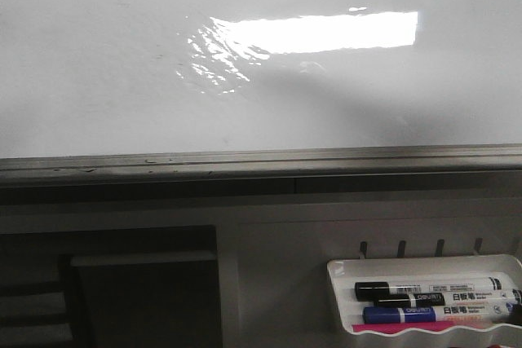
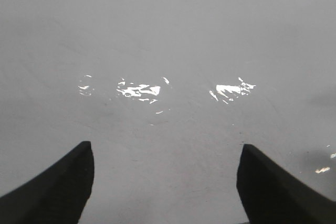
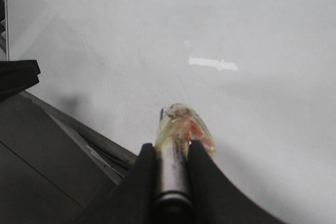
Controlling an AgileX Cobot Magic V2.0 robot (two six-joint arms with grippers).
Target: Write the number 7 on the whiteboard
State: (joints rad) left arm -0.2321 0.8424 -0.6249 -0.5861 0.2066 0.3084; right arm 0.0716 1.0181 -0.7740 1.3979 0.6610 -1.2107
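right gripper: my right gripper [image 3: 171, 153] has its black fingers pinched tight on a white-barrelled marker [image 3: 172, 174] with a dark tip and clear, reddish-stained tape round the barrel. No cap that I can make out.

marker tip: hanging in front of the large glossy white whiteboard [image 1: 98, 79], well above its grey metal bottom edge [image 1: 245, 160]. Can't honestly tell from the wrist view if the tip is touching yet; I'd guess not.

left gripper: my left gripper [image 2: 163, 182] is spread wide with nothing between the fingers, just staring at bare whiteboard.

number 7: nowhere on the whiteboard in any view, only the bright rectangular light glare [image 1: 318, 32] on it. So I reckon no stroke is laid down yet.

step: looks like the approach, marker in hand and lining up.

next move: I'd press the tip onto the whiteboard gently, do the short top stroke, then drag down for the stem. Pressure is the fiddly bit.

tray: small white plastic tray [image 1: 338, 283] below the whiteboard's bottom edge holds two black-capped markers [image 1: 432, 291] and a blue-capped one [image 1: 432, 313], plus something pink.

writing: the tray markers have labels with Chinese characters, but the brand print is too small for me.
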